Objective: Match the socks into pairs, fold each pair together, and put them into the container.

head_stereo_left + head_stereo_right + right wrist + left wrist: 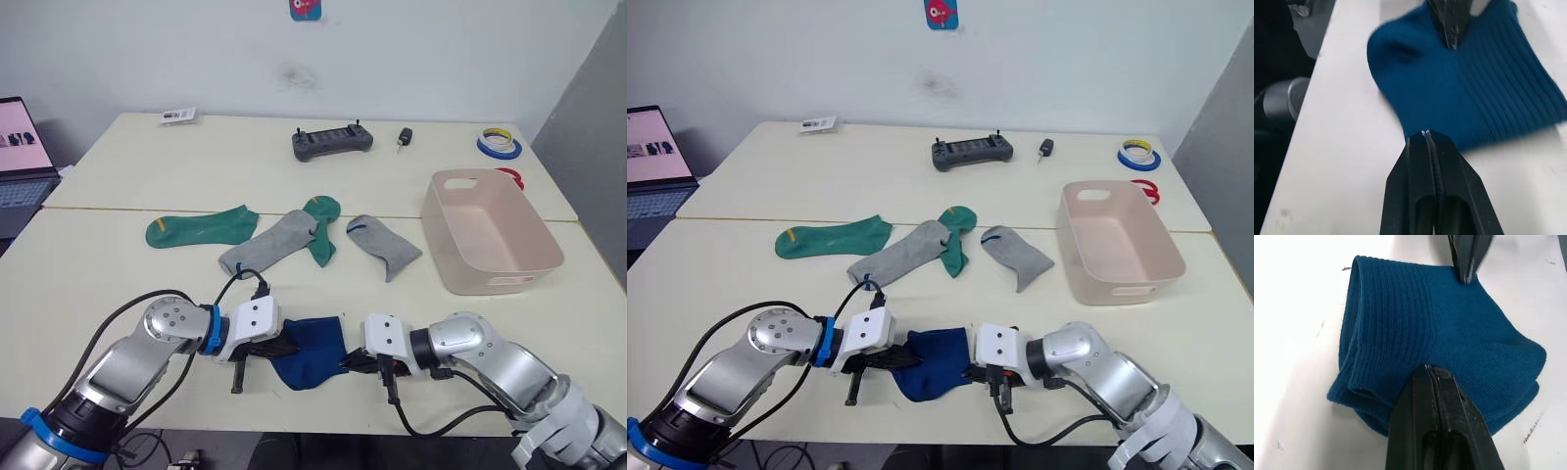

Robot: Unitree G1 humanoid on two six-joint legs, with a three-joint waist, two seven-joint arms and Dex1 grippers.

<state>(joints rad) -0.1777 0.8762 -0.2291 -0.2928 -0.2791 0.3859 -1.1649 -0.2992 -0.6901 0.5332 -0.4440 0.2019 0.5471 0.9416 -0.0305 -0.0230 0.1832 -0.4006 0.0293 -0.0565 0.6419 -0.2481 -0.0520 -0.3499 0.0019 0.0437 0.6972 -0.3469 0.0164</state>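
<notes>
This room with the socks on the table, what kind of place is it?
Probably a lab or office test room, not a home: plain pale tables against a bare wall, a laptop at one side, a handheld controller and tape rolls at the back.

Blue pair (pixel 312 352) lies folded, seemingly doubled, at the near edge; green (pixel 201 228), (pixel 322 227) and grey (pixel 269 244), (pixel 384 246) socks spread flat mid-table; pink tub (pixel 490 230) upright at right.

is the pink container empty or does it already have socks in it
Empty. The container shows only its bare pink floor; the blue pair lies on the table.
</notes>
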